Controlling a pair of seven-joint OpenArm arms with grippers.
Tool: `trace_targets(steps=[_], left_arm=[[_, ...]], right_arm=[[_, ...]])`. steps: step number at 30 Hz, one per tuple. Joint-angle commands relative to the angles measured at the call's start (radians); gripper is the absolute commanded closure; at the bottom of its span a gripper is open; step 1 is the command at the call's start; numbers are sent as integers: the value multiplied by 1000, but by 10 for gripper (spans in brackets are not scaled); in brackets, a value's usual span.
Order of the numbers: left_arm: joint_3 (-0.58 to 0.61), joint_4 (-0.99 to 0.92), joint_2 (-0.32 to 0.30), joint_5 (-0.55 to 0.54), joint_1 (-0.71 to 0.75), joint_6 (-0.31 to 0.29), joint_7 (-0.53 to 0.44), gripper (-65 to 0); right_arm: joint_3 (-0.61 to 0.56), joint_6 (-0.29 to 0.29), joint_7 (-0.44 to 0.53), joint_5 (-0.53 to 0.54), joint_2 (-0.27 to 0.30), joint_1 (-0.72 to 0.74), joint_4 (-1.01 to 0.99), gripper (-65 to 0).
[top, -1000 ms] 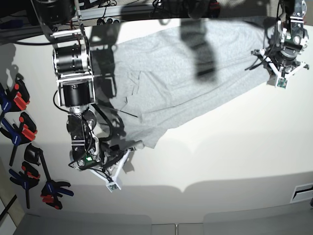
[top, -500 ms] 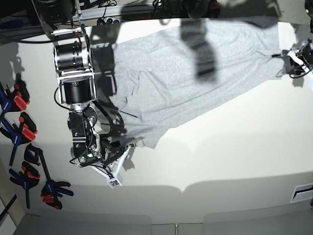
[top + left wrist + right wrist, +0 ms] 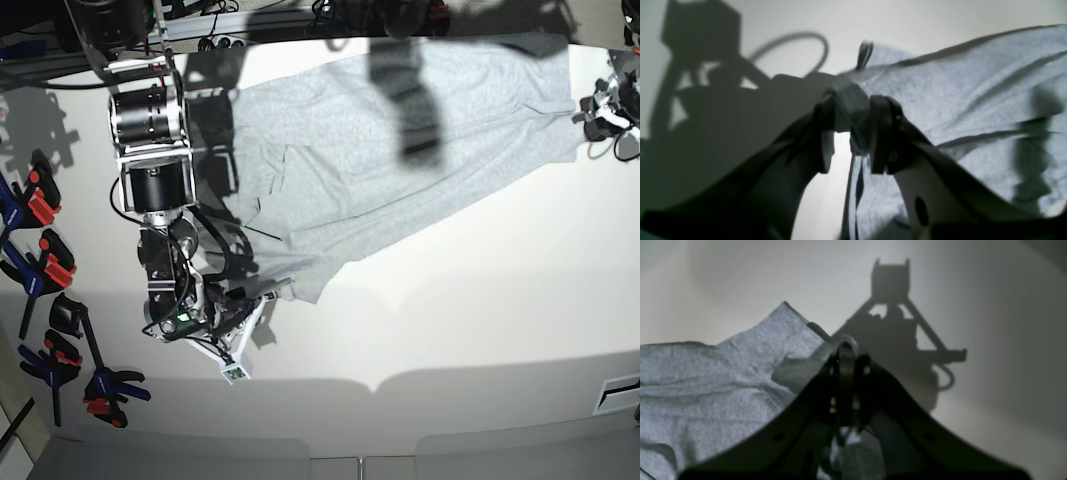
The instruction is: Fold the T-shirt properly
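Observation:
The light grey T-shirt [image 3: 400,150] lies spread across the back of the white table [image 3: 470,320], plain side up with some wrinkles. In the base view my right gripper [image 3: 268,294] is at the shirt's front left corner. The right wrist view shows this gripper [image 3: 846,353] shut on the hem of the T-shirt [image 3: 723,380]. At the table's right edge my left gripper [image 3: 600,108] is at the shirt's far right edge. In the left wrist view, the left gripper [image 3: 851,111] has a thick fold of the T-shirt [image 3: 957,93] between its slightly parted jaws, lifted off the table.
Several black and orange clamps [image 3: 45,265] lie along the table's left edge. The right arm's big motor housings [image 3: 150,150] stand over the shirt's left side. Cables and a metal frame [image 3: 250,20] run along the back. The table's front edge [image 3: 380,385] is near.
My left gripper has moved right to the table's edge, drawing the shirt's right side out flatter. Its jaws have parted a little. The right gripper has barely shifted.

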Motion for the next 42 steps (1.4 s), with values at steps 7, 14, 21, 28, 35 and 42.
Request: trace_targets(steps=[7, 14, 21, 28, 35, 42], left_arm=[[-11, -22, -23, -161, -3, -10, 63, -164], [-11, -23, -22, -212, -2, -52, 90, -164], [-11, -22, -23, -185, -2, -60, 90, -164], [-11, -21, -23, -39, -2, 28, -3, -165], [-11, -23, -18, -177, 5, -14, 86, -165], [-11, -44, -17, -93, 32, 46, -90, -164]], right_arm=[[5, 15, 10, 3, 5, 41, 17, 0], [5, 15, 9, 3, 5, 41, 17, 0], [5, 15, 9, 3, 5, 41, 17, 0], [5, 15, 9, 3, 5, 41, 17, 0], [5, 15, 2, 3, 5, 41, 17, 0], [5, 15, 0, 3, 6, 41, 17, 0]])
